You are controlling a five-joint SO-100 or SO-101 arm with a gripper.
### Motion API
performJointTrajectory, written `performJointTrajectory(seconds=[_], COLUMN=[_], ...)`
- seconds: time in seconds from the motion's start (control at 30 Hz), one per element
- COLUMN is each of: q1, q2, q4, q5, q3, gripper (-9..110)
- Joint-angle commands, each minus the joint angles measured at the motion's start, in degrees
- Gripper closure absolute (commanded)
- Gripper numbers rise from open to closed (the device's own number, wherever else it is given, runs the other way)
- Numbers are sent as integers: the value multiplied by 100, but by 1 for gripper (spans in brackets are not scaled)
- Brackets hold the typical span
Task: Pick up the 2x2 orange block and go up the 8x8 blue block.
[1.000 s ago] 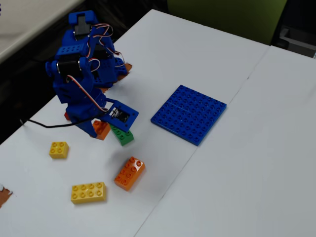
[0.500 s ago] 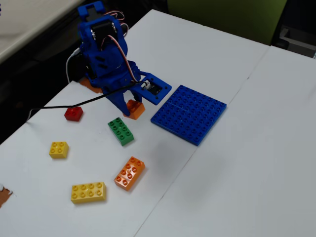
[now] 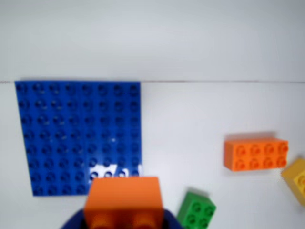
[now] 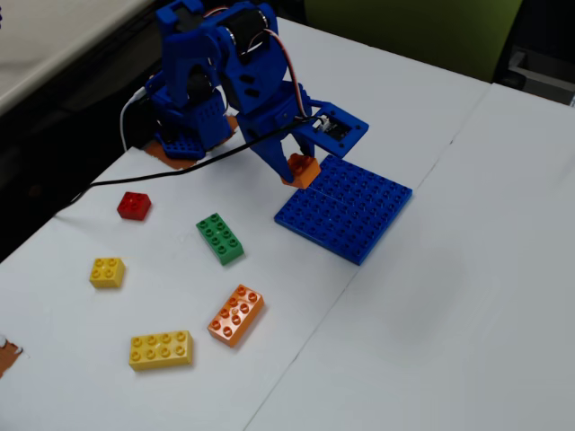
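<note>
- Gripper [image 4: 301, 172]: we find it closed on the orange block [image 4: 304, 168], which it carries clear of the table at the far-left edge of the baseplate [image 4: 350, 211] in the fixed view. The wrist view shows the block [image 3: 125, 198] gripped low in frame, the fingers mostly hidden beneath it.
- Key relation: we place the baseplate [image 3: 78, 136] directly ahead of the held block and a little to its left in the wrist view. We judge that a short advance over the studs, then a descent, is what remains.
- Beside the baseplate in the fixed view, nearer the camera: green brick [image 4: 220, 238], long orange brick [image 4: 235, 314], long yellow brick [image 4: 161, 349].
- Further left of the baseplate: red brick [image 4: 133, 206], small yellow brick [image 4: 107, 271].
</note>
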Motion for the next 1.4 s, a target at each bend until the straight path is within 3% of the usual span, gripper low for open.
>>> performJointTrajectory(seconds=[0.0,0.6,1.37], q1=[-325,-1169,-1072], q2=[202,-686,-1169], q4=[-176,-255,141], q5=[308,835,1310], q3=[-281,-281,-756], gripper=[101,102,102])
